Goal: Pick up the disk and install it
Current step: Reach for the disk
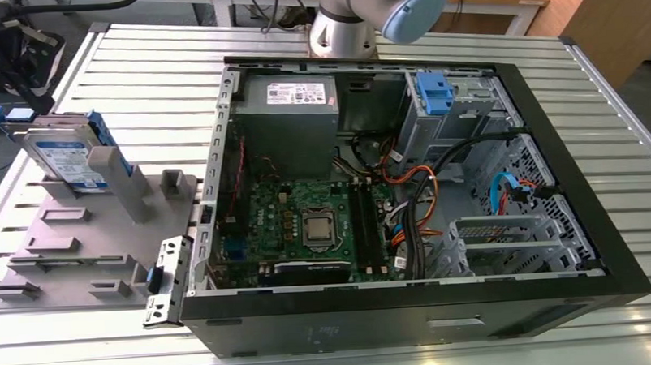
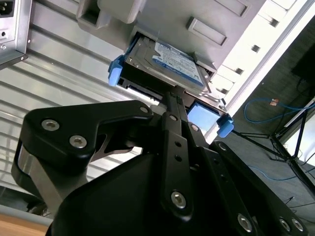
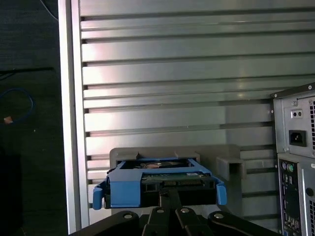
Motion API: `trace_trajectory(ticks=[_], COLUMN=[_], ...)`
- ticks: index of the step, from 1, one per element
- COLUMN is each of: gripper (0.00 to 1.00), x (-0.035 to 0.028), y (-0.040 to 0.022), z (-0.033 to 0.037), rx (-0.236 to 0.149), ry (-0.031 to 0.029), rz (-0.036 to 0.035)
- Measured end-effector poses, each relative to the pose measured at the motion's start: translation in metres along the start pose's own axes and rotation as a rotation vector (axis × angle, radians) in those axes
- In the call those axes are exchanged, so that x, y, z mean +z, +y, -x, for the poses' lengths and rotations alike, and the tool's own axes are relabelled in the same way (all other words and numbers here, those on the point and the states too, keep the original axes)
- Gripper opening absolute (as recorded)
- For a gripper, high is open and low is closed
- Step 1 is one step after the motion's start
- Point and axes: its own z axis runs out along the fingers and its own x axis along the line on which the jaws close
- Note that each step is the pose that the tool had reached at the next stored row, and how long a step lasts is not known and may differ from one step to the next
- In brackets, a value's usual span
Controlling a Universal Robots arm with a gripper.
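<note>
Exterior view is showing the disk [image 1: 70,157] standing upright in a grey holder [image 1: 89,239], beside the computer case [image 1: 417,309]; in the first wrist view the gripper [image 3: 170,192] is pointing toward it, jaws clenched on nothing; pickup seemingly is beginning, requiring them parting first.

bright even light; glare bands on the slatted table [image 3: 172,73]; dim floor [image 3: 29,147].

disk [image 1: 70,159]: 1 | computer case [image 1: 417,307]: 1 | grey stand [image 1: 68,240]: 1 | drive cage [image 1: 421,130]: likely 1
</note>
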Motion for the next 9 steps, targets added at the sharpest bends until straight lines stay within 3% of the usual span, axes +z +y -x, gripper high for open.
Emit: trace_trajectory(ticks=[9], gripper=[0.11], x=[0.0031], y=[-0.001], z=[-0.0028], rx=[0.0], ry=[0.0006], rz=[-0.0013])
